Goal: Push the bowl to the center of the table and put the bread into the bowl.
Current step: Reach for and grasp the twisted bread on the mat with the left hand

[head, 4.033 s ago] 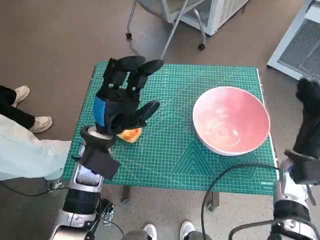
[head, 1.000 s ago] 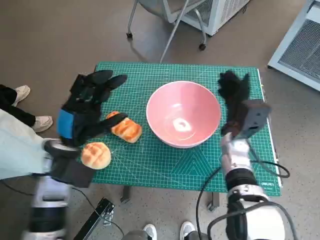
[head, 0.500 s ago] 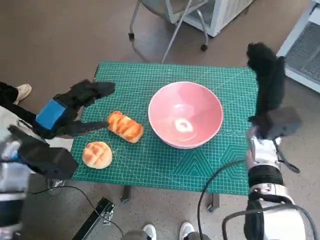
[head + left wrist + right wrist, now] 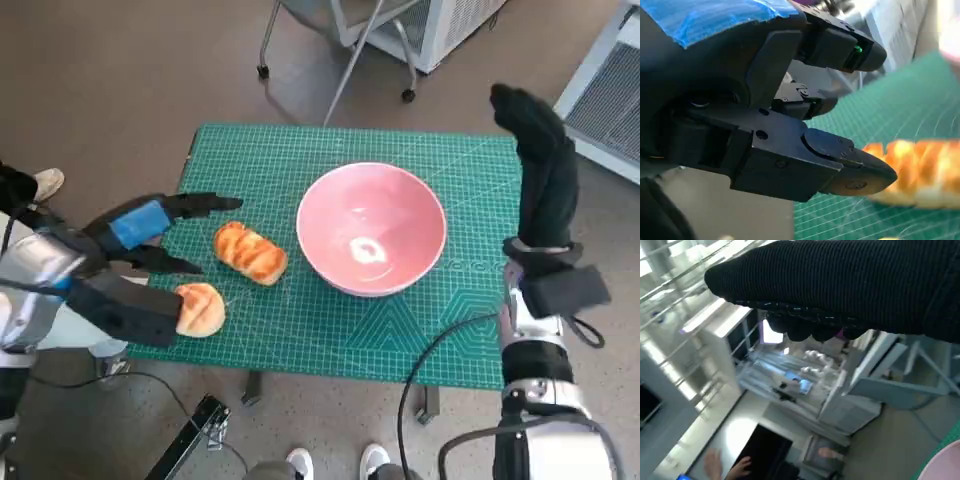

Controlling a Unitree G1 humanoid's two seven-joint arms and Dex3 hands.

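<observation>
The pink bowl (image 4: 371,228) now sits at about the middle of the green bench (image 4: 300,340), whereas 4 seconds ago it lay far over toward the right edge. By the look of it, the push is done. In the last second the bowl has hardly shifted, so the first half of the task looks finished and the bread is what remains.

The long loaf (image 4: 250,252) lies on the bench just left of the bowl, near it but not touching. A round bun (image 4: 199,308) lies closer to the front left corner, partly covered by the robot's left wrist.

The left hand (image 4: 148,232) has moved inward over the last second, and now lies low beside the left edge, with its fingers (image 4: 210,205) spread apart and pointing at the loaf. It holds nothing. The left wrist view shows a black fingertip (image 4: 856,175) just short of the loaf (image 4: 920,170), with no contact visible. This reads as the approach for a grasp.

The right hand (image 4: 540,170) has lifted away from the bowl and hangs above the right edge of the bench. It carries nothing, but whether its fingers are spread or curled cannot be told.

Counted: 1 bowl, 2 pieces of bread, 2 hands. A chair (image 4: 330,25) stands beyond the bench, and a shoe (image 4: 45,184) shows at the left.
</observation>
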